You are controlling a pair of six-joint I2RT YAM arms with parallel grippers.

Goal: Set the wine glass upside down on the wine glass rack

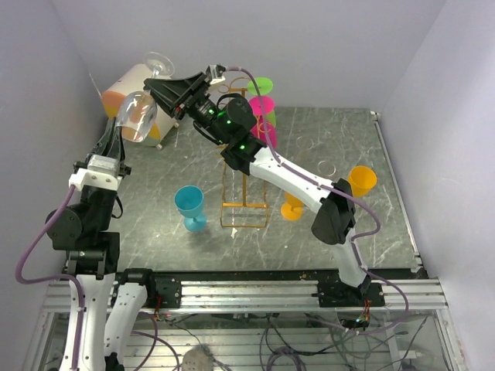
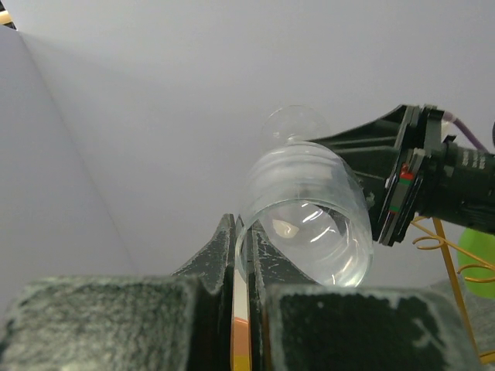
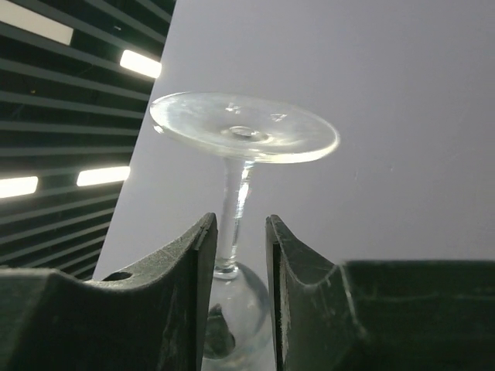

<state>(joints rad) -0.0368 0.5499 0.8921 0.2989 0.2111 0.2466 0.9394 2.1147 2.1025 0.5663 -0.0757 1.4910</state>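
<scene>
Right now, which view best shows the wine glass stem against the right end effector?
Right wrist: the stem stands inside the right end effector, a gap each side. Left wrist shows mostly the bowl, stem hidden. Top external shows the wine glass small, stem covered by that end effector.

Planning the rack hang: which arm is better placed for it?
Likely right: the right tool straddles the wine glass stem, its arm above the wine glass rack; the left tool pinches the bowl rim.

Blue goblet (image 1: 189,207) at eight o'clock on marbled table (image 1: 155,178), orange goblet (image 1: 361,180) at three, pink goblet (image 1: 261,108) and green goblet (image 1: 261,85) at twelve.
</scene>
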